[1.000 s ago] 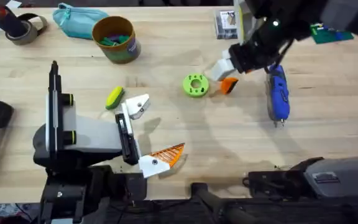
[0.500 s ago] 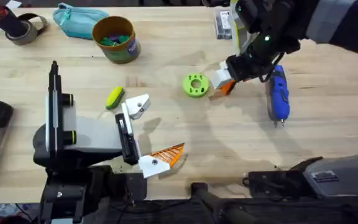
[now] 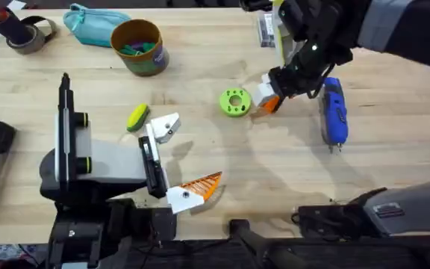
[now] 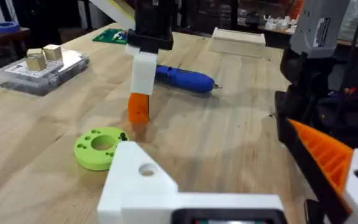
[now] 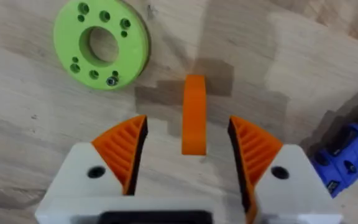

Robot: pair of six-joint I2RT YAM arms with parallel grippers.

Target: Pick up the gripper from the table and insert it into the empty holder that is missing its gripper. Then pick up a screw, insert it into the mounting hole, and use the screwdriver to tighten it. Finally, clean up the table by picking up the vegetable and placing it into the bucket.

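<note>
The gripper (image 3: 268, 99), a loose orange wedge finger, was at about 1 o'clock from the table's centre in the overhead view, just beside the lime-green disc (image 3: 234, 102) at the disc's 3 o'clock; the left wrist view showed the right gripper's own finger upright, white block up and orange tip down at the wood (image 4: 143, 84). The right gripper (image 3: 281, 86) stood directly over the loose wedge, and the right wrist view showed the orange wedge (image 5: 194, 115) lying between the two orange ribbed pads (image 5: 124, 149) with a gap on each side, so the fingers were parted around the wedge. The screwdriver (image 3: 334, 112) lay flat at the gripper's 3 o'clock, bit toward the near edge. The empty holder (image 3: 166, 125) lay near 9 o'clock from the disc, with the vegetable (image 3: 136, 117) touching or just beside it at its 9 o'clock. The bucket (image 3: 136, 46) stood at 11 o'clock, beside a teal pouch (image 3: 92, 25). The left gripper (image 3: 178, 161) rested near 7 o'clock, one mount bare and so unable to grasp.
</note>
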